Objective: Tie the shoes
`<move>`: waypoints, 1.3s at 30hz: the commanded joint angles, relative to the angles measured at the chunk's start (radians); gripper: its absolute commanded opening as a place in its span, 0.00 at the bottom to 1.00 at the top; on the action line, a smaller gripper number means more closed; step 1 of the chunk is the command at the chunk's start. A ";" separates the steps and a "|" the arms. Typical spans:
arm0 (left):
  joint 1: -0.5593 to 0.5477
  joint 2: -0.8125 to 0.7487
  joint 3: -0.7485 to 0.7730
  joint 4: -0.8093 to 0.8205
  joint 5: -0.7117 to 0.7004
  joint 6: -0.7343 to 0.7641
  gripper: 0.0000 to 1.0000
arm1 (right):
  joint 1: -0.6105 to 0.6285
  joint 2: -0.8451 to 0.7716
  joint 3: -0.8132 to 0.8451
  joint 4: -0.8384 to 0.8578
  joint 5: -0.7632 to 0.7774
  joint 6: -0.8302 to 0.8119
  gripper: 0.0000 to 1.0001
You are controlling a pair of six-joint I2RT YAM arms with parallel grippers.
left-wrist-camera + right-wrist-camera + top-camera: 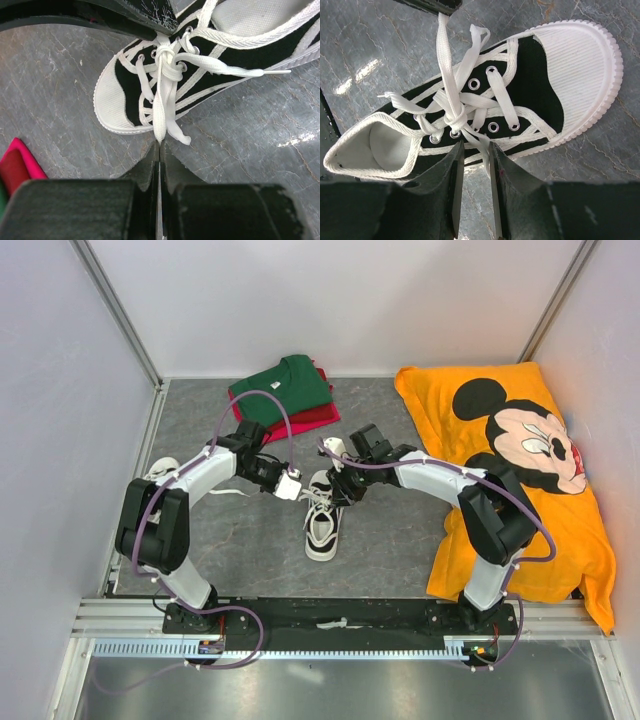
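Near the middle of the bench, slightly toward its near edge, the centre shoe (322, 525) lies sole down, a black canvas sneaker with white trim and a white rubber toe. Both arms converge on its far end.

Tool state: the left gripper (159, 147) is closed, its fingers pressed together on the end of a lace (160, 100) that runs straight from the top eyelets to the fingertips. The right gripper (475, 145) has its jaws a little apart, with bench surface visible between them. A strand leads down into that gap, but it is not visibly clamped.

Work done: the laces are threaded through only some of the visible eyelets, and a first knot (453, 120) sits at the top pair. It looks drawn up but not snug.

Work outstanding: no bow is visible. Loose lengths trail off both sides of the knot, one ending in a free tip. In my judgement the loops and the final cinch are yet to be made on this shoe.

The second shoe (160, 471) sits at the left edge of the bench, partly hidden behind the left arm, with a white lace trailing beside it. No gripper is on it, and its lacing cannot be made out. I would rate the task under half complete.

Also present: a green shirt (283, 387) lies folded on a red shirt (312, 418) at the far edge, and an orange cloth (520, 540) with a cartoon mouse print covers the right side.
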 commanded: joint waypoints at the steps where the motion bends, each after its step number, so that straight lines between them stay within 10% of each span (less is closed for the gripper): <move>1: 0.003 0.015 0.031 -0.010 0.047 -0.014 0.01 | 0.009 0.010 0.012 0.035 0.013 -0.022 0.33; 9: 0.005 0.011 0.030 -0.012 0.047 -0.008 0.02 | 0.009 -0.002 0.009 0.038 0.099 -0.013 0.00; 39: 0.143 -0.008 0.031 -0.096 0.004 0.091 0.02 | 0.001 -0.169 -0.091 -0.002 0.106 -0.008 0.00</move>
